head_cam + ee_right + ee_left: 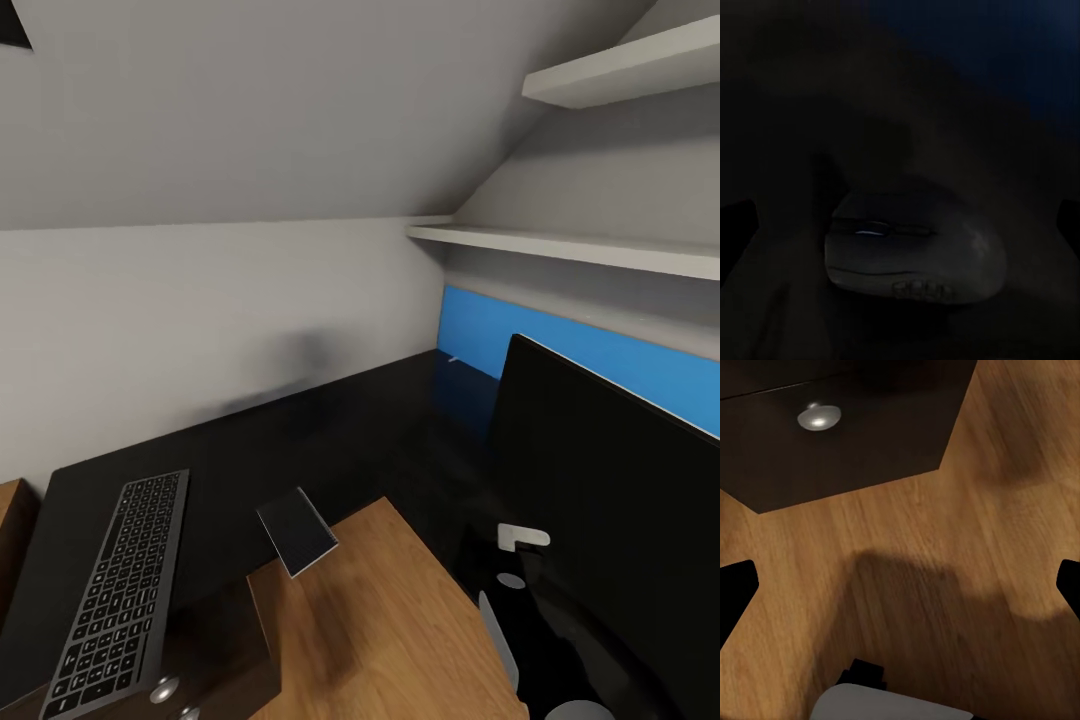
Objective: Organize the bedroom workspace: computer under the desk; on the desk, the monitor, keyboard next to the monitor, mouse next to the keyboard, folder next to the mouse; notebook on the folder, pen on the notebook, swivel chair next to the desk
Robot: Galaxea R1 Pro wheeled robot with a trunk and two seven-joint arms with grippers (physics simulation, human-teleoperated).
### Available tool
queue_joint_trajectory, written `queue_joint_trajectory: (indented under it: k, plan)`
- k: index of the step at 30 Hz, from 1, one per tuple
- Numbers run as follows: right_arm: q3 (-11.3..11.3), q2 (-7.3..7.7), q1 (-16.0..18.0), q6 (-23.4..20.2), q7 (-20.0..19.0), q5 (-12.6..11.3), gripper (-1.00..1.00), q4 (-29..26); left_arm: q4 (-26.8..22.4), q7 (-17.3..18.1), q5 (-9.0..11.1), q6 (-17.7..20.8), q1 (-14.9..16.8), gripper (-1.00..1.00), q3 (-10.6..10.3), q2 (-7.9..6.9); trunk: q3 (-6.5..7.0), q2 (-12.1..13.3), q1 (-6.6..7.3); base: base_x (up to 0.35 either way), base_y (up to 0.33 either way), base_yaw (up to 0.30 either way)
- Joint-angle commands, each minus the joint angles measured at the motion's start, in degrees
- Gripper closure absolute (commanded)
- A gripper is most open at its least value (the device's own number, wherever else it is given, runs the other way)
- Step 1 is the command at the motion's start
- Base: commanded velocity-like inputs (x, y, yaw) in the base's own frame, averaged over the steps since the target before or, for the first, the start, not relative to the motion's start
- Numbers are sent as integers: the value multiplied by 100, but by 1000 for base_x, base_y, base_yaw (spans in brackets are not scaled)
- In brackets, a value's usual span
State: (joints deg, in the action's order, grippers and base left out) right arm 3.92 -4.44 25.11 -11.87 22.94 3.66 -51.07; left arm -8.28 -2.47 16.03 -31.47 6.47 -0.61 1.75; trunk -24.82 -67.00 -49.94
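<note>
The black desk [330, 440] runs along the white wall, with its blue back panel [560, 345] at the right. The long black keyboard [120, 590] lies on the desk's near-left part. A small grey notebook [296, 532] sits tilted at the desk's front edge. The wide black monitor [610, 500] stands at the right. In the right wrist view a rounded mouse [911, 251] lies in deep shadow just ahead of my right gripper [900, 229], whose fingers are spread wide and open. My left gripper [900, 585] hangs open over the wood floor [945, 547].
The dark drawer unit [215, 650] with a silver knob [818, 416] stands under the keyboard end. Two white shelves [570, 245] hang above the monitor. Small white and grey pieces [522, 537] show against the monitor's lower part. A grey rounded shape [889, 709] lies below the left gripper.
</note>
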Motion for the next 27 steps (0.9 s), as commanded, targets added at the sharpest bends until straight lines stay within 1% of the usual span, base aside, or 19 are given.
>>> queue_joint_trajectory:
  k: [1,21,27]
  plan:
    - [8,-4,3,-46,3,39,-100,-9,2,-26,-3,-17,3,-100,-9,1,-6,-4,0,0,0,0]
    - [3,-4,3,-8,0,39,-100,0,2,-26,-3,-17,3,-100,-9,-7,-6,-4,0,0,0,0]
    - [3,-4,3,-8,0,39,-100,0,2,-26,-3,-17,3,-100,-9,-2,-114,-244,-132,0,0,0]
